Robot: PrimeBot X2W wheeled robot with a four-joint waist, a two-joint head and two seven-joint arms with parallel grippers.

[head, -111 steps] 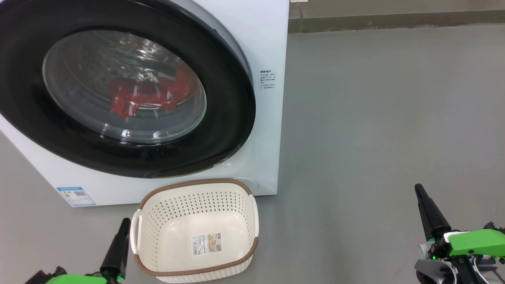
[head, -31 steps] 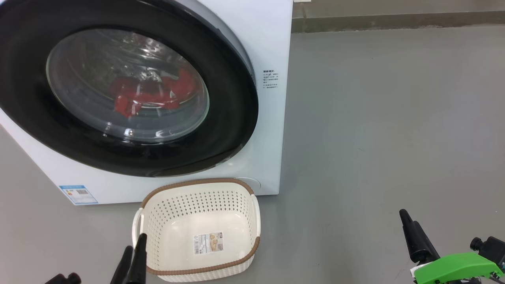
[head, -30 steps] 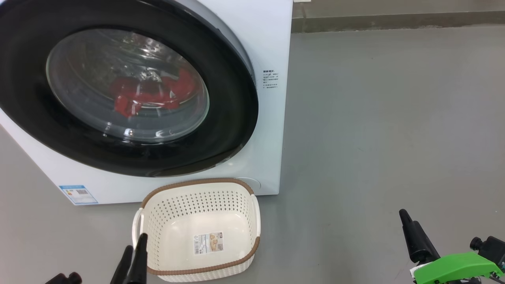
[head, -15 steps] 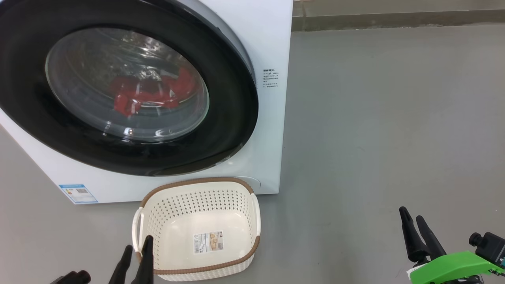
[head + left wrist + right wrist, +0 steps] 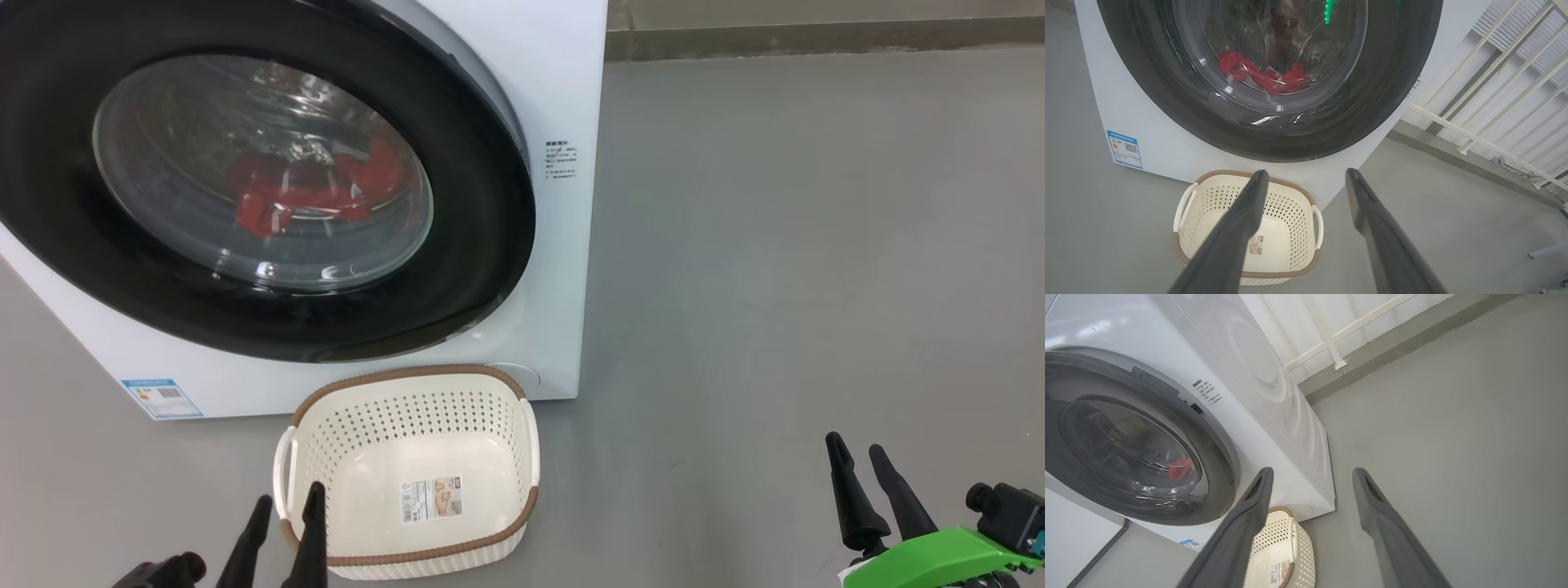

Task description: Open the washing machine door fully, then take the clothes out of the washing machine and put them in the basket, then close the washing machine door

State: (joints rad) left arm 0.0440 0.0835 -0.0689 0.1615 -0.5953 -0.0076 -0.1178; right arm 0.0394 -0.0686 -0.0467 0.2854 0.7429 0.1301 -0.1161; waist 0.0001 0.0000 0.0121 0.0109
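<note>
The white washing machine (image 5: 563,269) stands at upper left with its black-rimmed round door (image 5: 482,212) slightly ajar. Red clothes (image 5: 310,192) lie in the drum behind the glass, also visible as clothes (image 5: 1261,75) in the left wrist view. The empty cream basket (image 5: 408,384) sits on the floor in front of the machine. My left gripper (image 5: 287,502) is open at the basket's near left corner, holding nothing. My right gripper (image 5: 853,449) is open over bare floor at lower right, far from the machine. The door (image 5: 1220,457) and basket (image 5: 1294,539) show in the right wrist view.
Grey floor (image 5: 775,245) spreads to the right of the machine. A wall base (image 5: 816,37) runs along the back, with a white railing (image 5: 1494,102) beyond it. A blue label (image 5: 162,398) is stuck low on the machine's front.
The left gripper's fingers have shifted slightly right and spread apart in view near the basket's corner. The right gripper's second finger has come into view as the gripper opened.
</note>
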